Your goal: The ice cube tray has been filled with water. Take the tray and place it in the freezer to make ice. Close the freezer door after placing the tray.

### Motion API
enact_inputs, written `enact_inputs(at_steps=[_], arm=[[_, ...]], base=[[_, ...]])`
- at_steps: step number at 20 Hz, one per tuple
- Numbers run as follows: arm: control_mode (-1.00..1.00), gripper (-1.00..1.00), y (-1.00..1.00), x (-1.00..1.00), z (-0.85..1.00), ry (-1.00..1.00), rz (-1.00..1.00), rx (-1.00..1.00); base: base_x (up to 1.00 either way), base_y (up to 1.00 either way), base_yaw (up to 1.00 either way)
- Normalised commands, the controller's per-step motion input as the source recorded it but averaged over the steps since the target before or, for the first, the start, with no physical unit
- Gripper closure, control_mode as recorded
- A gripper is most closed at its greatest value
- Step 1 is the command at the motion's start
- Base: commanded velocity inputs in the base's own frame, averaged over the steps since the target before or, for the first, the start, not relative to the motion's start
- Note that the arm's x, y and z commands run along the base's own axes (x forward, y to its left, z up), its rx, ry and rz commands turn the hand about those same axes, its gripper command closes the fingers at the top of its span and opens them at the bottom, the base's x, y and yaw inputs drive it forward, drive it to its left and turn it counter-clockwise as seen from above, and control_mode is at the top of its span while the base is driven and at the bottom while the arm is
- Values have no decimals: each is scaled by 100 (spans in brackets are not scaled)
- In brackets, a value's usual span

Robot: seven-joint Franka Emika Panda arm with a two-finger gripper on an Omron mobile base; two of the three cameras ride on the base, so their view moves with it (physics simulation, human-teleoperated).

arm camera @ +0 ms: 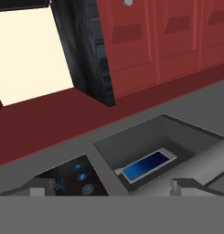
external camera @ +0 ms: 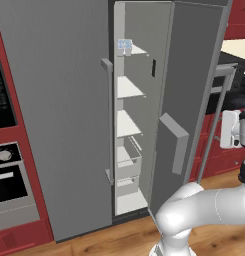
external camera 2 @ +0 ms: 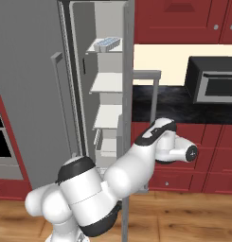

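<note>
The ice cube tray (external camera: 125,46) (external camera 2: 107,44), white with pale blue cells, lies on the top shelf inside the open freezer (external camera: 129,125). The freezer door (external camera: 194,75) (external camera 2: 128,94) stands swung wide open, its bar handle (external camera: 214,125) on the far side. My arm reaches round to the door's outer face. In the hand view my gripper (arm camera: 111,189) is open with nothing between its fingertips (arm camera: 38,191). It faces the dark recessed dispenser panel (arm camera: 159,146) at close range, apart from it.
The plain grey fridge door (external camera: 54,115) is closed. A black microwave (external camera 2: 212,80) sits on the dark counter (external camera 2: 169,101) right of the open door, over red cabinets (external camera 2: 207,156). An oven (external camera: 6,170) is at the far left. Wooden floor (external camera 2: 183,217) lies below.
</note>
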Motion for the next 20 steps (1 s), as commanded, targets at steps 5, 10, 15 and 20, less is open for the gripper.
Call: enact_inputs(at_steps=[5,10,15,20], arm=[[-100,-100,4,24,-11,0,0,0],[-100,-100,71,0,-16,0,7,-1],[-100,-100,100,0,-19,0,11,-6],[-100,-100,100,2,-22,0,7,-8]], base=[[0,0,0],[0,0,0],[0,0,0],[0,0,0]])
